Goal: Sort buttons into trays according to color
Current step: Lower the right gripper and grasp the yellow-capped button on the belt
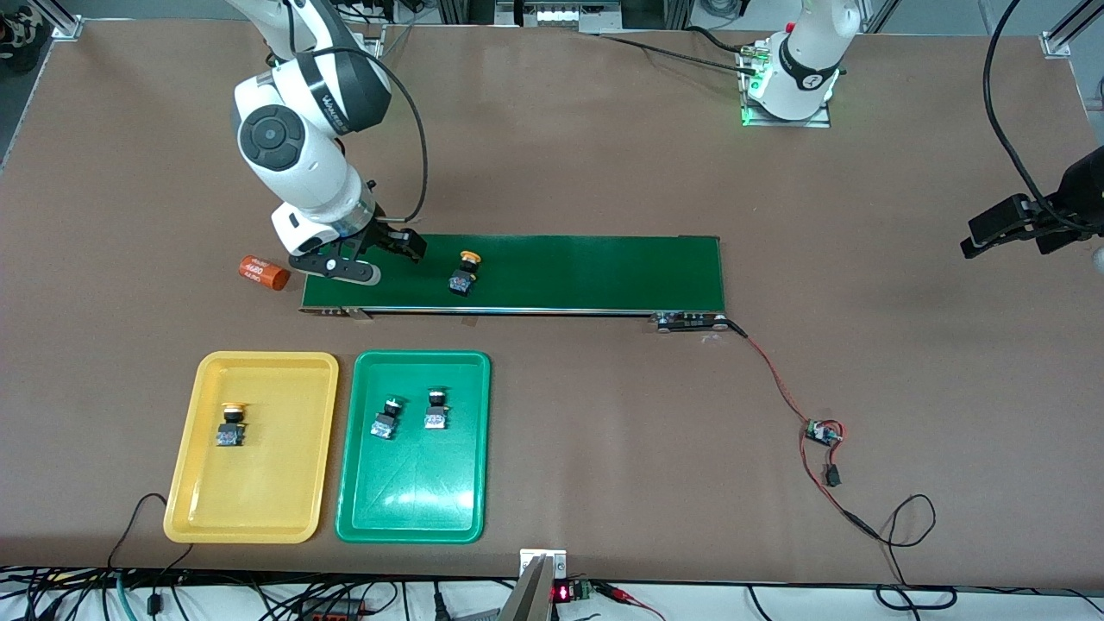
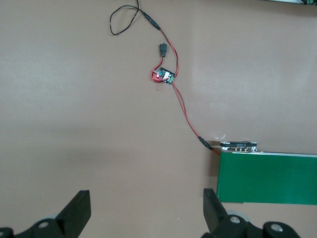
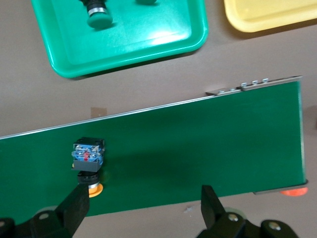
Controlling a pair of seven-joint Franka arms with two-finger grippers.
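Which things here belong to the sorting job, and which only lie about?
Job: yellow button on the belt; yellow button in the yellow tray; two green buttons in the green tray.
Lying about: orange cylinder; circuit board; conveyor belt.

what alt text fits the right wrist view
A yellow-capped button lies on the green belt just off one finger of the open right gripper. Past the belt are the green tray, holding green buttons, and a yellow tray's corner.

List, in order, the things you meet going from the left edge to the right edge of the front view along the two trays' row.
Yellow tray → yellow-capped button → green tray → first green-capped button → second green-capped button.
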